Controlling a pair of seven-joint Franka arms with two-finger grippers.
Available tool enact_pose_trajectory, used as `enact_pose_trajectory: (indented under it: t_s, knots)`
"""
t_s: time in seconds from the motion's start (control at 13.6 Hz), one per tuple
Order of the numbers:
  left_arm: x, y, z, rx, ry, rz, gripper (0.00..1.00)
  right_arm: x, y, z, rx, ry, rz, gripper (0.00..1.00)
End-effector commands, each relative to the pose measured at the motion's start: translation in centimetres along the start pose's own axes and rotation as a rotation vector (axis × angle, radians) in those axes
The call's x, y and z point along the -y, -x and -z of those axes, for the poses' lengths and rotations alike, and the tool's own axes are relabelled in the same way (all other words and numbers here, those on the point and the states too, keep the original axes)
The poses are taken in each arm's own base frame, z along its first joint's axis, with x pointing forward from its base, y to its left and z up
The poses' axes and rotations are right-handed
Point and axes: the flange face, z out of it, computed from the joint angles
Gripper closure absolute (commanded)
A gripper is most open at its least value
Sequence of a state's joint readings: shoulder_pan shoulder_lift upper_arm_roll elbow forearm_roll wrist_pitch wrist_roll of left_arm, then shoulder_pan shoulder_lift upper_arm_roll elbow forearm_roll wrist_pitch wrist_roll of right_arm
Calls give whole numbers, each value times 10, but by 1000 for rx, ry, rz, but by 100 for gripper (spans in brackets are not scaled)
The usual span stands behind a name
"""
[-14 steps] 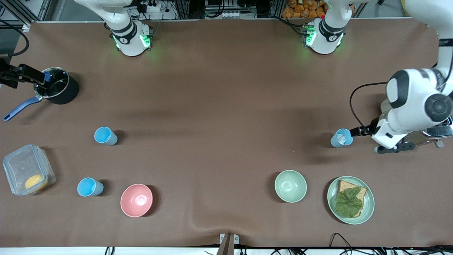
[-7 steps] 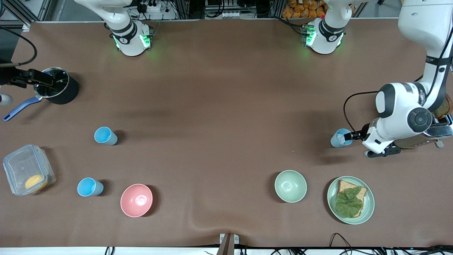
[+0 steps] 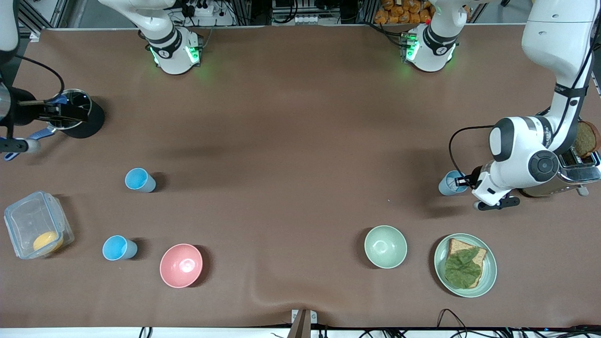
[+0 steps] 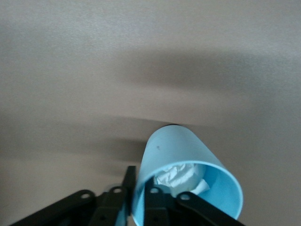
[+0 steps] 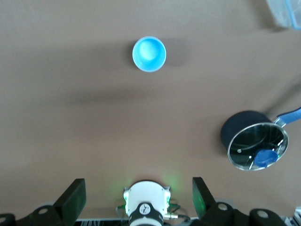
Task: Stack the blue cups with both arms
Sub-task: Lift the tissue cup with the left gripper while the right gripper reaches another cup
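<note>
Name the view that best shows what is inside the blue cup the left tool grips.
Left wrist view. It looks into the gripped blue cup, showing crumpled white paper inside, with the left tool pinching its rim. The front view shows only a bit of the paper in the cup by the toaster. The right wrist view misses it.

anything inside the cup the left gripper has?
Yes. The left wrist view shows crumpled white paper or film inside the blue cup, which the left gripper pinches by its rim. The wad hides the cup's bottom and anything under it.

Left hand point(image 4: 141, 197) pinching the rim of 1 blue cup point(image 4: 181, 162), crumpled white paper point(image 4: 178, 178) inside.
</note>
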State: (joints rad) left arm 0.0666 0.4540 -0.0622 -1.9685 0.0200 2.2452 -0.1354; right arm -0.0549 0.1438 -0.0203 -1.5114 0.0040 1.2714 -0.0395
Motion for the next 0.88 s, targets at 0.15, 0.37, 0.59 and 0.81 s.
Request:
enact_pose_trajectory:
  t_s: [0.15,0.37,0.59,0.81]
  knots:
    - [-27,-3,25,-48,30,-33,100,-38,-56,-56,114,-42,-54,0]
    - [-47,-10,71,-113,49,-62,100,-35,-84,-47,10,-59,-49,0]
    - [-69,-13,117,-150,62,-95,100,-31,-103,-65,-19,-53,-39,0]
    - [-101,-14,166,-154,80,-112,100,-32,-130,-109,-65,-51,-42,0]
